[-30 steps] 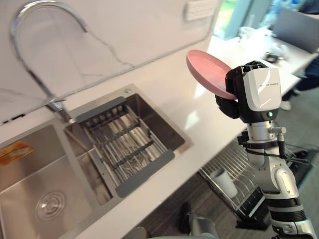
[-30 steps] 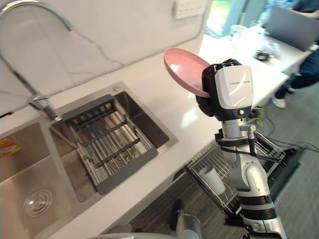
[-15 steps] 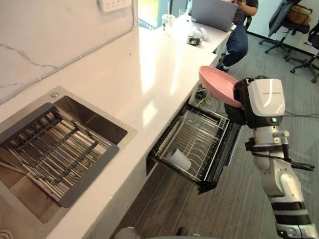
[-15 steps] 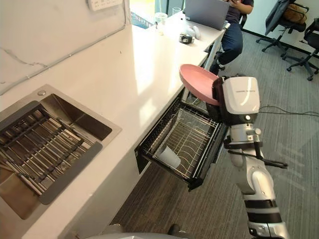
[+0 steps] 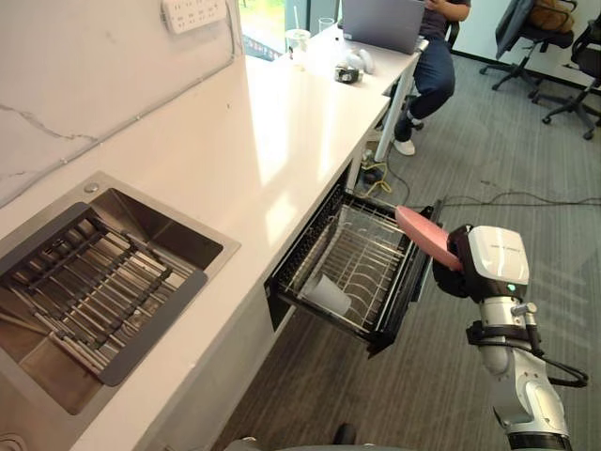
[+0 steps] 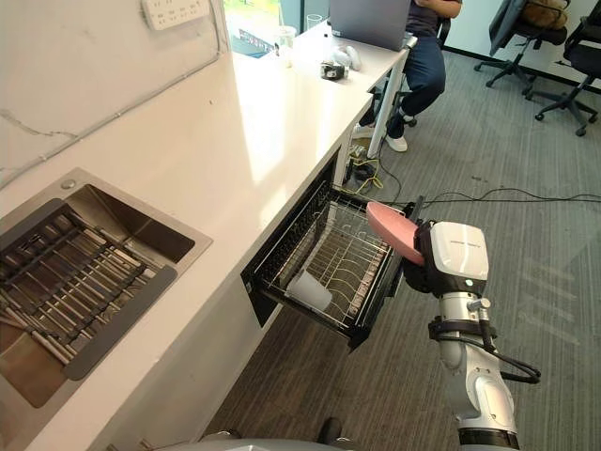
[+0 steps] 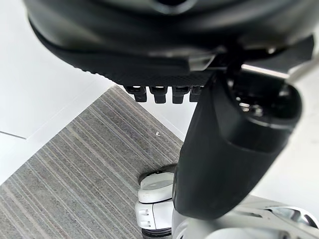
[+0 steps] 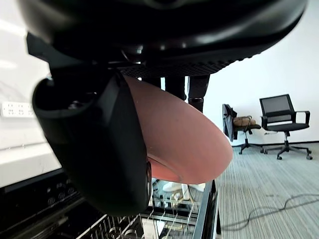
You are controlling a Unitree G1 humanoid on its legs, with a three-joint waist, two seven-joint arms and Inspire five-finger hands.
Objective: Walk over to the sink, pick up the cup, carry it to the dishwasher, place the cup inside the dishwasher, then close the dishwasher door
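Eye views: dishwasher rack (image 5: 319, 315) stands drawn out from under countertop (image 5: 282, 132). White cup (image 5: 329, 295) lies on side inside rack, by rim on sink side. Right hand (image 5: 456, 272) at rack's outer end, holds pink plate (image 5: 424, 236) tilted. Sink (image 5: 89, 188) well apart from rack.

Left wrist view: left hand (image 7: 164, 55) over carpet (image 7: 75, 169), fingers (image 7: 158, 93) in relaxed row, gripping nothing.

Right wrist view: thumb (image 8: 107, 149) and fingers (image 8: 192, 87) pinch plate's edge; rack beneath.

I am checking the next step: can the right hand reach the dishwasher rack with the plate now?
Probably yes. The right hand, holding the plate, is at the open rack's outer edge with nothing between.
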